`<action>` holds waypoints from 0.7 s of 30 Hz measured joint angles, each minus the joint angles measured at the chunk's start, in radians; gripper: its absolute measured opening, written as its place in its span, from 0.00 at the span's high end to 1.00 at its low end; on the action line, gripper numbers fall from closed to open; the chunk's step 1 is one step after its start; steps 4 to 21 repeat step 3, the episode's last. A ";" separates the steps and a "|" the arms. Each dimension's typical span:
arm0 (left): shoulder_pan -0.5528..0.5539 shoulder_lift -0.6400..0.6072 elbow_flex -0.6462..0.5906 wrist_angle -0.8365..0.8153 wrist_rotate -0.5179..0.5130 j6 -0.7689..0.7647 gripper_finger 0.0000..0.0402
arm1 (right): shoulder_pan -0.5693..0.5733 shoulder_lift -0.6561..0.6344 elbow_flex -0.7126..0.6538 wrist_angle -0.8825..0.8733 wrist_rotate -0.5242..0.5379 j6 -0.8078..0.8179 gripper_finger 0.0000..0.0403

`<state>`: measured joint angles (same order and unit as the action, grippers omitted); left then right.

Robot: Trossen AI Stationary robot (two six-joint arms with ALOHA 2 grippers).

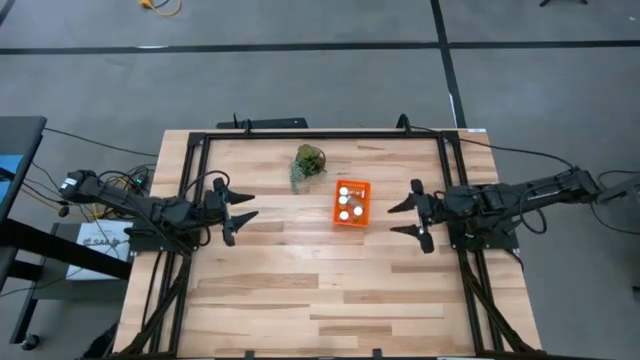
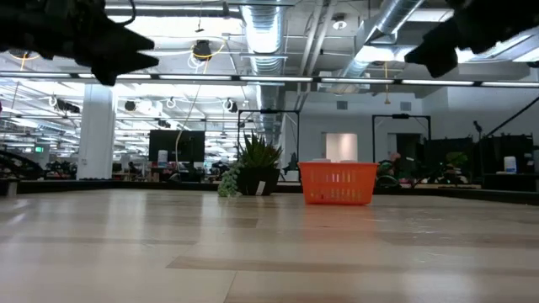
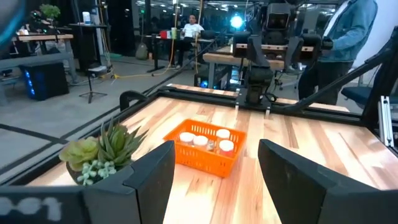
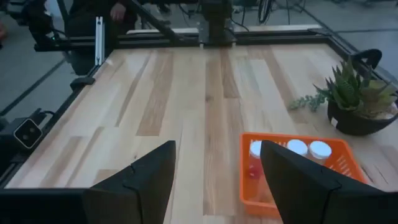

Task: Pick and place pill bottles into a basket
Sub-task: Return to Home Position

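Hovering spread and empty above the desk [image 1: 300,280], the left claw [image 1: 251,205] and right claw [image 1: 392,219] face each other; between them, nearer the right claw, the orange basket [image 1: 363,205] holds white-capped pill bottles [image 1: 343,199]; a potted succulent [image 1: 310,162] stands just beyond.

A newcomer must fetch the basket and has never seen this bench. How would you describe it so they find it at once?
Start at the wooden table. Near its middle, just beside the small potted plant, sits the basket. It is the only bright orange thing there: rectangular, mesh-walled, holding white-capped pill bottles.
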<state>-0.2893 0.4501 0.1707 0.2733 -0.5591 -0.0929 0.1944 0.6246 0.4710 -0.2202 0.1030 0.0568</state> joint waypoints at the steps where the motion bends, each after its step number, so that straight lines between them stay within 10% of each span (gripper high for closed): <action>1: 0.000 -0.015 -0.015 0.001 0.000 0.000 0.45 | 0.000 -0.017 -0.024 0.015 0.000 -0.002 0.44; 21: 0.000 -0.043 -0.039 0.006 0.000 0.000 0.45 | 0.000 -0.048 -0.072 0.058 0.001 -0.002 0.44</action>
